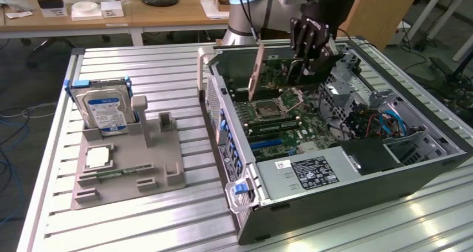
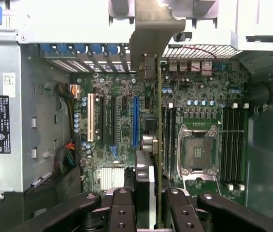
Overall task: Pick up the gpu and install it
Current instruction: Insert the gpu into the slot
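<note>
gpu [image 2: 159, 145] edge-on, clamped in gripper [image 2: 150, 203]; arm vertical, pointing down over open pc case [image 1: 355, 174] motherboard [image 2: 122, 125].

The fingers [image 1: 309, 51] hide the gpu's [image 1: 275, 69] upper edge

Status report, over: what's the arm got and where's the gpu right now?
Fingers shut on the gpu. Card held edge-on above the motherboard inside the open computer case, not seated. Nothing seen blocking the slots.
</note>
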### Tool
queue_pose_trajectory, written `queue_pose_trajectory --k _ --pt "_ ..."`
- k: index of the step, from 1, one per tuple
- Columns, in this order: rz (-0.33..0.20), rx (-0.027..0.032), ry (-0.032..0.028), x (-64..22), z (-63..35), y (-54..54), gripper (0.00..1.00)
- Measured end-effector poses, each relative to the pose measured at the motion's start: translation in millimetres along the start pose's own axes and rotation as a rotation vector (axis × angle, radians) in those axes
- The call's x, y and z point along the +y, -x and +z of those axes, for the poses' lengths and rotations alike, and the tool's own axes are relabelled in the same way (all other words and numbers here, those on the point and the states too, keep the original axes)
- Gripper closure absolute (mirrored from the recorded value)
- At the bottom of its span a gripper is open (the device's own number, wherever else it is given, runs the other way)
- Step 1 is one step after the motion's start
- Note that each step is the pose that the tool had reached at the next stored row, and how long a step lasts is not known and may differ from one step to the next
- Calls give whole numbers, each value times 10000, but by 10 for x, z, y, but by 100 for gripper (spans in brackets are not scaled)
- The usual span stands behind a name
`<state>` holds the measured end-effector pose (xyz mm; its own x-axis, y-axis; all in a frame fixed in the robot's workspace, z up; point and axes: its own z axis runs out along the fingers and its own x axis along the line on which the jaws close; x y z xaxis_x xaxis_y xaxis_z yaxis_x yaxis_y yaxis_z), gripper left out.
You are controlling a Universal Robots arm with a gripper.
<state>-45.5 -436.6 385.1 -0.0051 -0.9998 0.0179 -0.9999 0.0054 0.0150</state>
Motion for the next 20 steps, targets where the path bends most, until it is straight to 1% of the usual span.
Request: queue_pose_trajectory --k 3,7,11,17,20 --pt "6 1 9 7 17 0 72" --pt "6 1 10 6 66 1 72" --pt "8 4 1 5 106 2 72" --pt "27 5 -2 2 210 3 72" --pt "49 4 -3 1 241 0 72"
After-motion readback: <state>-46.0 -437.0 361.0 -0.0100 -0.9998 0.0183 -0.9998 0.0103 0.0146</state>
